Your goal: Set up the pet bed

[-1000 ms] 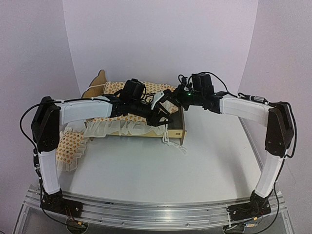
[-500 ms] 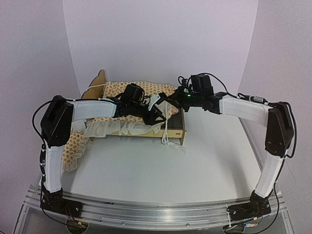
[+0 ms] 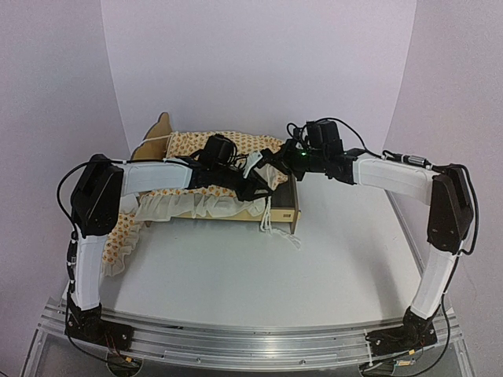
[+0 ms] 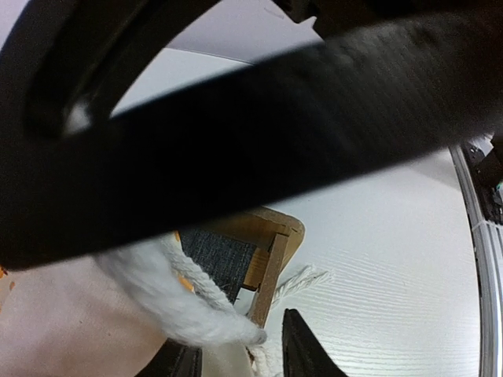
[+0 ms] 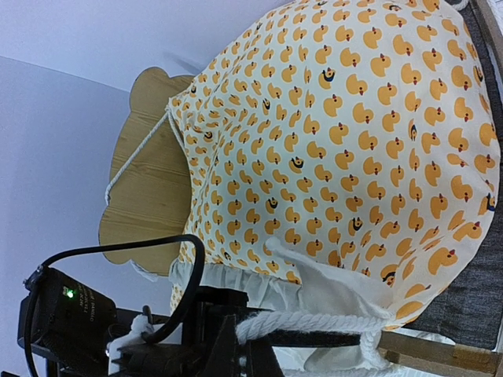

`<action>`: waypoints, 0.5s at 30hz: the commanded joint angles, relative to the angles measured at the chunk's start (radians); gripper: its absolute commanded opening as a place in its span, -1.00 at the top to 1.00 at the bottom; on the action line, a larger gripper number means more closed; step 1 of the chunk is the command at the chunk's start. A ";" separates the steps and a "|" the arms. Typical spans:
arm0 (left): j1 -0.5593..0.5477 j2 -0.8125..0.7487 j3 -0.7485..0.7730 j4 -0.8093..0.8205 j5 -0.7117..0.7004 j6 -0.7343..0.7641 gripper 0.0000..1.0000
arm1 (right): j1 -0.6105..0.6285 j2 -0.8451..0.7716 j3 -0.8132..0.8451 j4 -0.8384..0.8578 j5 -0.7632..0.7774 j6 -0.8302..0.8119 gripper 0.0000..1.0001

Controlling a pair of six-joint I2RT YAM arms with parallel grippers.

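The pet bed (image 3: 284, 206) stands at the back of the table, its scalloped headboard (image 3: 158, 132) to the left. Duck-print bedding (image 3: 236, 142) with a cream ruffle (image 3: 196, 206) lies in it. At the foot end, my right gripper (image 3: 273, 162) is shut on a white cord (image 5: 314, 322) of the bedding; its fingers (image 5: 236, 345) pinch the cord's end. My left gripper (image 4: 242, 355) sits close below it. Its fingers (image 4: 302, 349) stand apart around the cord (image 4: 189, 308) and cream fabric, beside the wooden corner post (image 4: 271, 271) and grey base (image 4: 220, 251).
Loose cord tails (image 3: 281, 229) trail from the footboard onto the white table. A duck-print ruffled piece (image 3: 118, 236) hangs off the bed's left side, near the left arm's elbow (image 3: 96, 200). The metal rail (image 3: 251, 345) runs along the near edge.
The left arm's elbow has swung right and the left gripper has pushed further toward the foot end, its jaws narrowing round the cord. The right arm has not moved.
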 commanded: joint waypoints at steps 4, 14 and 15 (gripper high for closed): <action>-0.003 -0.036 0.062 0.035 -0.016 -0.032 0.78 | 0.010 -0.027 0.033 0.024 0.023 0.012 1.00; 0.018 -0.040 0.076 -0.022 -0.020 -0.039 1.00 | 0.011 -0.052 -0.005 -0.003 0.028 -0.053 0.90; 0.028 -0.049 0.081 -0.049 -0.015 -0.030 1.00 | 0.010 -0.069 -0.023 -0.039 0.053 -0.083 0.80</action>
